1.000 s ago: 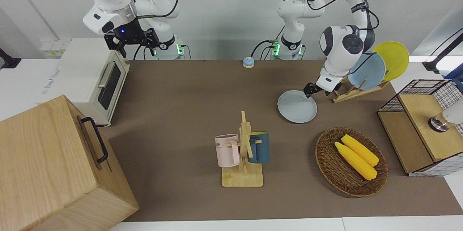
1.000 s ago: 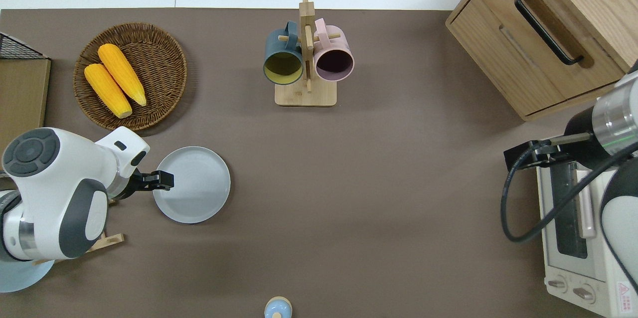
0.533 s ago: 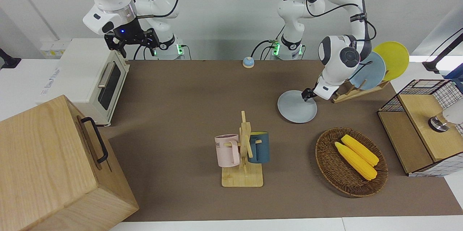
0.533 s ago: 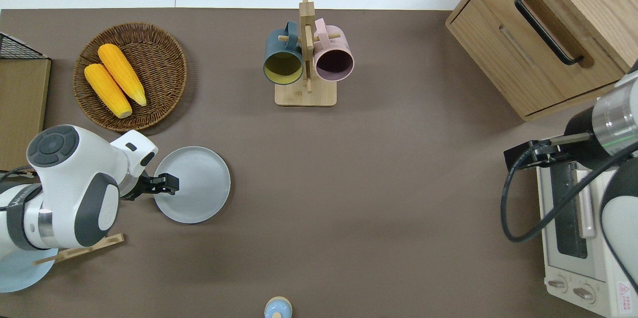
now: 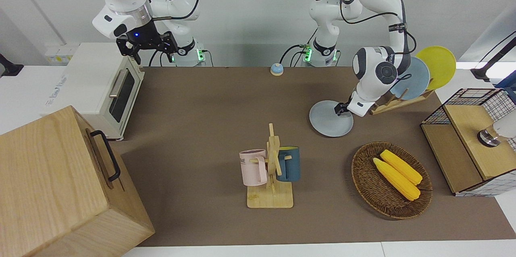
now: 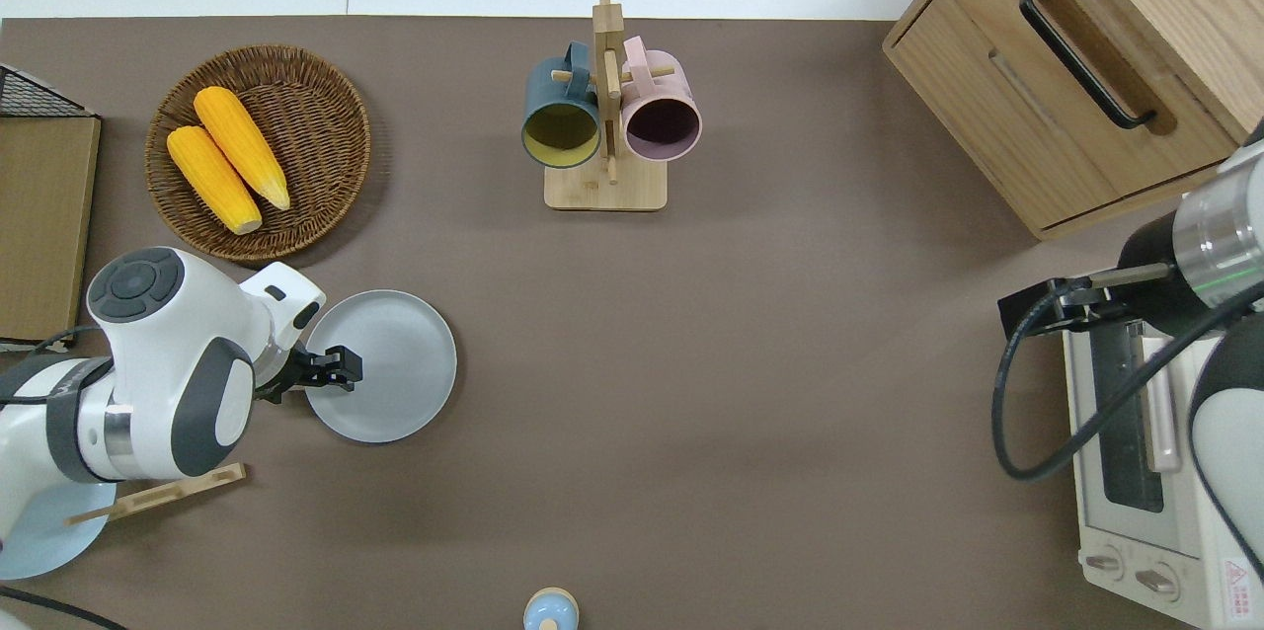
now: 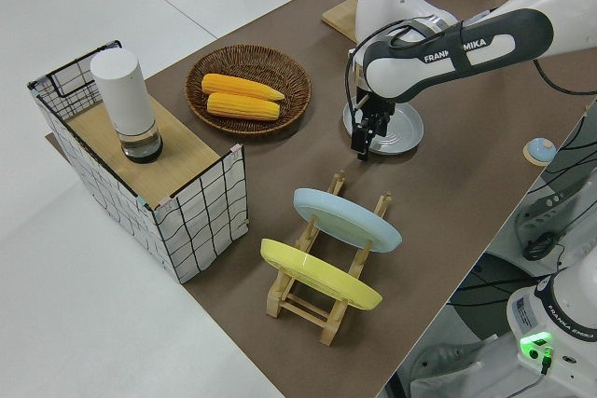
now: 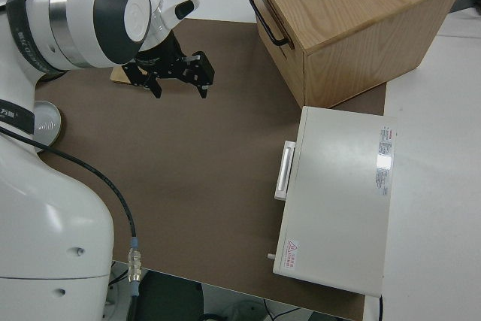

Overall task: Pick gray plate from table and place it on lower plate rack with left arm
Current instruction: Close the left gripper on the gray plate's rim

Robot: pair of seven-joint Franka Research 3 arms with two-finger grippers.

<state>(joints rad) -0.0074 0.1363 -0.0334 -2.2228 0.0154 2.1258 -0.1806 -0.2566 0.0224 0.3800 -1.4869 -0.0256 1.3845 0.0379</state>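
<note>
Here, nearest the robots first:
Lower plate rack [image 7: 326, 272]: holds a sky-blue plate [image 7: 347, 218] and a yellow plate [image 7: 319, 274].
Left tool [image 6: 344, 370]: low over the gray plate's rack-side edge — finger spread: wide.
Gray plate [image 6: 390, 378]: flat on the surface [image 6: 750, 363], near rack and corn basket [image 6: 316, 131].
Right arm: parked.
</note>
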